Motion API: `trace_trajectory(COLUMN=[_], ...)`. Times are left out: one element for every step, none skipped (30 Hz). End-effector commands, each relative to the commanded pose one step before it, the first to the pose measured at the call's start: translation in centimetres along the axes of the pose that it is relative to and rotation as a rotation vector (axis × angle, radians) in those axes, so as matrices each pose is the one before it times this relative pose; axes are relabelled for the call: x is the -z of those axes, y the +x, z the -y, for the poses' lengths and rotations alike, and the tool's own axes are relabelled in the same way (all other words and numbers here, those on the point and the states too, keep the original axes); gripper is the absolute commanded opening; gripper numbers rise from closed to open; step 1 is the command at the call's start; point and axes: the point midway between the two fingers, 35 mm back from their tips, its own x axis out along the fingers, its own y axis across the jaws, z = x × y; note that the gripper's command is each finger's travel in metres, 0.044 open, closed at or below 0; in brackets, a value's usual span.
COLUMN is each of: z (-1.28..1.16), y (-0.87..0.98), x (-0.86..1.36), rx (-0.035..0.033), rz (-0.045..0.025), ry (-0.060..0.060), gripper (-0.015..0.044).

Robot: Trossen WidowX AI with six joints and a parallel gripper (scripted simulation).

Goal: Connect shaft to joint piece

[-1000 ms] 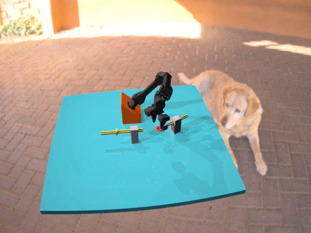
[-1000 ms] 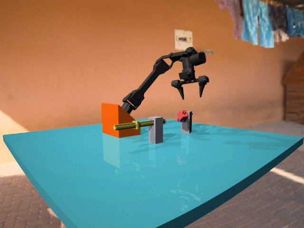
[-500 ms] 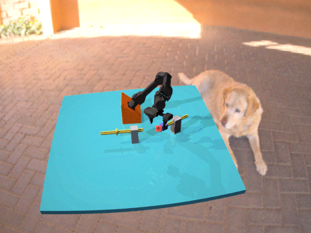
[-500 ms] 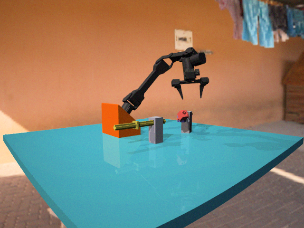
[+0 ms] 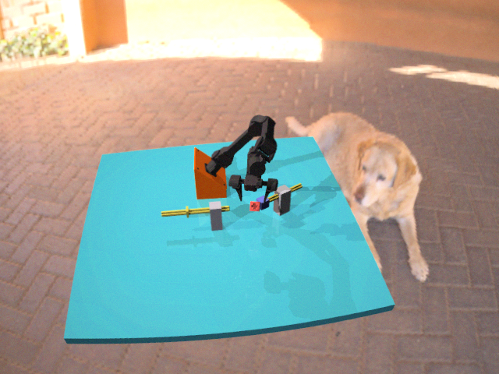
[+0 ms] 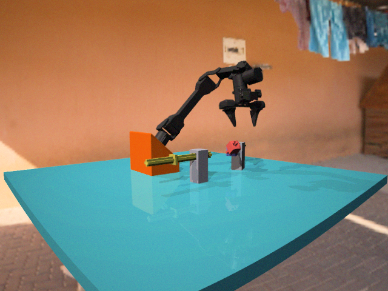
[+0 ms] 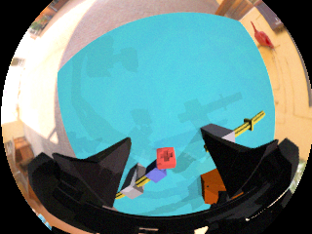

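1. The red box (image 5: 254, 206) (image 6: 233, 147) (image 7: 166, 158) is sitting off the desk (image 5: 161, 281) (image 6: 156, 234) (image 7: 161, 63), joined to a blue piece (image 5: 263, 202) (image 6: 230, 153) (image 7: 156, 174) just beside it.
2. Its plus-shaped hole is facing mostly up, so it is not pointing straight along the long yellow stick (image 5: 177, 212) (image 6: 159, 161) (image 7: 241, 131).
3. The jaws are hanging above the red box, pointing down. They are standing wide open and holding nothing.
4. The black arm (image 5: 238, 145) (image 6: 191, 97) is bending up and over toward the red box from an orange stand (image 5: 207, 185) (image 6: 140, 153).
5. Behind the blue piece from the red box, another yellow stick (image 5: 297, 187) (image 7: 142, 181) is poking through a gray block (image 5: 284, 202) (image 6: 237, 162) (image 7: 131, 188).
6. Across from the red box, the long yellow stick is going through its own gray block (image 5: 216, 219) (image 6: 199, 165) (image 7: 219, 131). Its near end is pointing toward the red box but staying apart from it.
7. A yellow bump (image 5: 187, 211) (image 6: 173, 159) (image 7: 249, 124) is sitting on that stick, on the side of its block away from the red box.
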Motion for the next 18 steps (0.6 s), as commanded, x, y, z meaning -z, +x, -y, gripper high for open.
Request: trace_trajectory(z=[-0.060,0.004,0.004,-0.002,-0.002,-0.002,-0.002,-0.002,-0.003,-0.003,-0.003,-0.003,-0.003,-0.003,-0.003,-0.003,-0.003,-0.003], y=[0.056,0.013,0.013,0.011,0.011,0.011,0.011,0.011,0.011,0.011,0.011,0.011,0.011,0.011,0.011,0.011,0.011,0.011], x=[0.008,-0.001,-0.001,0.002,0.002,0.002,0.002,0.002,0.002,0.002,0.002,0.002,0.002,0.002,0.002,0.002,0.002,0.001], rx=[-0.00428,0.00001,0.00002,-0.00014,-0.00014,-0.00014,-0.00014,-0.00014,-0.00013,-0.00013,-0.00013,-0.00013,-0.00013,-0.00012,-0.00012,-0.00012,-0.00012,-0.00011], rz=[0.00054,0.00017,0.00017,0.00004,0.00004,0.00004,0.00005,0.00005,0.00006,0.00006,0.00006,0.00007,0.00007,0.00007,0.00008,0.00008,0.00008,0.00009], ry=[-0.1126,-0.0300,-0.0300,-0.0300,-0.0300,-0.0300,-0.0300,-0.0300,-0.0300,-0.0300,-0.0300,-0.0300,-0.0300,-0.0300,-0.0300,-0.0300,-0.0300,-0.0300], gripper=[0.0440,0.0440,0.0440,0.0440,0.0440,0.0440,0.0440,0.0440,0.0440,0.0440,0.0440,0.0440,0.0440,0.0440,0.0440,0.0440,0.0440,0.0440])
